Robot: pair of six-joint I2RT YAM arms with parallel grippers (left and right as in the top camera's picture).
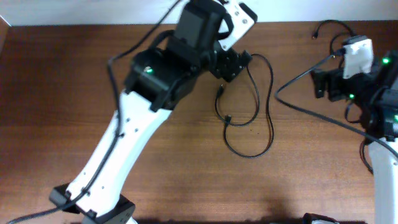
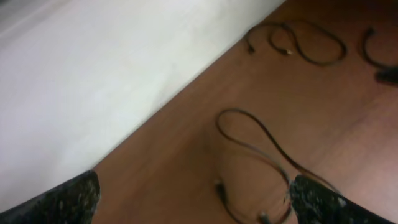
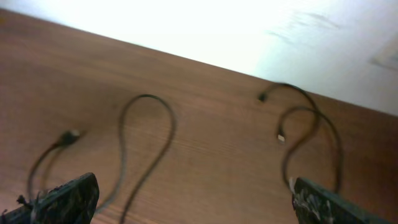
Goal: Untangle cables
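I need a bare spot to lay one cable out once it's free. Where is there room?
Bare table left of the left arm, and the near strip below the long cable loop, between the two arms. Crowded: far right corner, where the second cable lies by the right arm.

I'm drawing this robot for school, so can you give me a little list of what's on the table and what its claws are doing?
table: brown wood
middle cable: black, loose loops, lying flat
far cable: black, at the back corner near the right arm
left claw: open, holding nothing
right claw: open, holding nothing
cables touching each other: no, they lie apart
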